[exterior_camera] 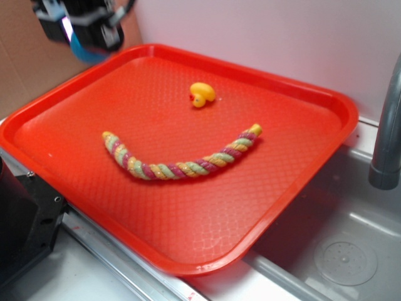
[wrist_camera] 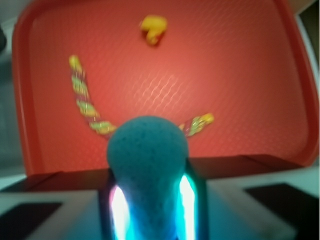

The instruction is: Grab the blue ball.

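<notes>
Exterior view: the gripper (exterior_camera: 88,39) hangs above the far-left corner of the red tray (exterior_camera: 326,157), a sliver of the blue ball (exterior_camera: 84,51) showing beneath it. Wrist view: the fingers (wrist_camera: 186,197) pinch the ball's sides; such a narrow hold on rubber could let it squirt free and roll.

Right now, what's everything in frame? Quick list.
tray: 1, red, on the counter next to the sink
rope: 1, twisted yellow, green and pink, curved across the tray's middle
duck: 1, yellow, on the tray, far side of the rope
sink: 1, grey metal, right of the tray
faucet: 1, grey, right edge
blue ball: 1, teal, held off the tray
gripper: 1, black, shut on the ball, top left corner
</notes>
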Tool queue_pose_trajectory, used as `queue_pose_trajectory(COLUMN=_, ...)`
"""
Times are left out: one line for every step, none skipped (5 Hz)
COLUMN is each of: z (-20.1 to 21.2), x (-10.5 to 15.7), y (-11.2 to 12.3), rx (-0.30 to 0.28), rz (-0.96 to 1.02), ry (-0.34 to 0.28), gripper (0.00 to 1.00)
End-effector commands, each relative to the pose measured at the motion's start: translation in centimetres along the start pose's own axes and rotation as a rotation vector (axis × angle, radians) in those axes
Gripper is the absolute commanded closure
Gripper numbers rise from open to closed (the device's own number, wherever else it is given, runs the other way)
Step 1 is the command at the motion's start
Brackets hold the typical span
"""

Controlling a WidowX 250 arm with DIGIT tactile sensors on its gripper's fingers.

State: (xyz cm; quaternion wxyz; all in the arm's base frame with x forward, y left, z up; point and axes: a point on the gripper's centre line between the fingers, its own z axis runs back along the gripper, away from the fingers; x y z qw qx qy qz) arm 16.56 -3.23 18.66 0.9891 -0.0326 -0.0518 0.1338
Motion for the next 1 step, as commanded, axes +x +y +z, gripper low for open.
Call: queue_pose_trajectory(z=2.79, x=1.01, y=1.62, rx=-0.084, rz=0.117, ry=-0.079, gripper=1.00)
